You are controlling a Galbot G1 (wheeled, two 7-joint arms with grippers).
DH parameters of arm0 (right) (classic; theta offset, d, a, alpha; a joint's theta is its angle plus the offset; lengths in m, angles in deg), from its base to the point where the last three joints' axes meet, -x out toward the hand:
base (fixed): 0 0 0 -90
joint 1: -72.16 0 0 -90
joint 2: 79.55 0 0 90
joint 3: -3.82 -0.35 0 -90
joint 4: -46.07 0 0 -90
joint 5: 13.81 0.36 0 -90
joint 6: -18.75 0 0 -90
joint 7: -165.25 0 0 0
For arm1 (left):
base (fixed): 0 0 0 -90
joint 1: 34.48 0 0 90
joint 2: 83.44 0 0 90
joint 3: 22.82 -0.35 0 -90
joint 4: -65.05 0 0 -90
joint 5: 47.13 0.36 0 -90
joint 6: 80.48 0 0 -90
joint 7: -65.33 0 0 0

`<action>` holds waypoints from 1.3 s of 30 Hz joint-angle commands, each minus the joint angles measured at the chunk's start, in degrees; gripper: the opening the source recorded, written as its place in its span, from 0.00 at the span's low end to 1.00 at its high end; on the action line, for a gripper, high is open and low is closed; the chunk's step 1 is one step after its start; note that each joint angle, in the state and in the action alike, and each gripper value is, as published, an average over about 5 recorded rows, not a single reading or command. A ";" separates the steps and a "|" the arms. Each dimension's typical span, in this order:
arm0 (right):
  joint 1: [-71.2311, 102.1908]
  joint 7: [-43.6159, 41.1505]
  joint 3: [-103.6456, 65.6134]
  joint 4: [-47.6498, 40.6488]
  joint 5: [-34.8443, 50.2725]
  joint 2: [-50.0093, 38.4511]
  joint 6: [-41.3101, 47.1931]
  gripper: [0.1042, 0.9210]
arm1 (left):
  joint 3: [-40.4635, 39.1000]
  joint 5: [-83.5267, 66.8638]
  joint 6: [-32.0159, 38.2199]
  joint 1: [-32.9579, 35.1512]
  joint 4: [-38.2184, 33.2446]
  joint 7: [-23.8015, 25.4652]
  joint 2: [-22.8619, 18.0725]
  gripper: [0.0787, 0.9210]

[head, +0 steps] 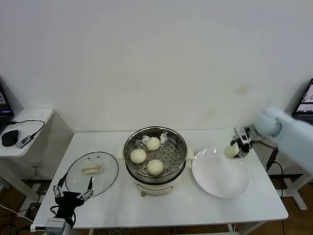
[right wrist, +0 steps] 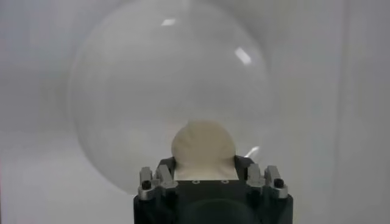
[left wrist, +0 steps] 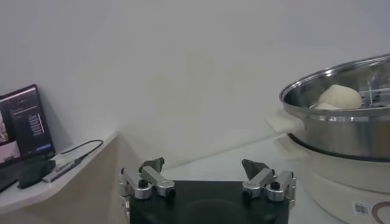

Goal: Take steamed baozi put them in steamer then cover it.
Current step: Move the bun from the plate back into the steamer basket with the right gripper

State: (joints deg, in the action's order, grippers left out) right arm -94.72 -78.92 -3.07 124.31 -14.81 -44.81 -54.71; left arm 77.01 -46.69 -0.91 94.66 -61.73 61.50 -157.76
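Note:
The steamer (head: 155,172) stands mid-table, a shiny steel pot on a white base, with three cream-white baozi (head: 153,143) on its perforated tray. Its steel wall (left wrist: 341,125) also fills the edge of the left wrist view, one bun (left wrist: 337,97) showing over the rim. My right gripper (head: 234,150) is moving fast well above the white plate's far right rim, shut on a fourth baozi (right wrist: 203,148). The cover (head: 92,172), a clear glass lid with a beige handle, lies flat at the table's left. My left gripper (head: 72,194) is parked open at the front left, just in front of the lid.
The white plate (head: 220,178) lies right of the steamer, bare. A side table (head: 22,132) with a black mouse and cables stands at the far left, and laptop screens (left wrist: 24,125) flank both sides. The wall runs close behind the table.

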 commanded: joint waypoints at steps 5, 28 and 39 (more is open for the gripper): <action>-25.17 4.39 16.50 8.22 20.99 10.14 9.13 0.62 | -0.17 -0.21 -0.01 -0.30 0.02 0.02 -0.01 0.88; -9.86 13.99 18.68 4.18 25.37 27.47 21.55 0.63 | 0.78 -0.66 0.11 0.07 -0.75 -0.07 -1.46 0.88; -7.29 13.17 18.04 1.22 19.08 26.84 20.00 0.63 | 0.58 -0.71 0.31 0.03 -0.11 -0.10 -1.15 0.88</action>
State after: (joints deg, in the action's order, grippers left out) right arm -104.18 -66.45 14.93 127.47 7.67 -20.11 -35.55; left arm 77.60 -47.39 -0.61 94.72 -61.93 61.42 -159.00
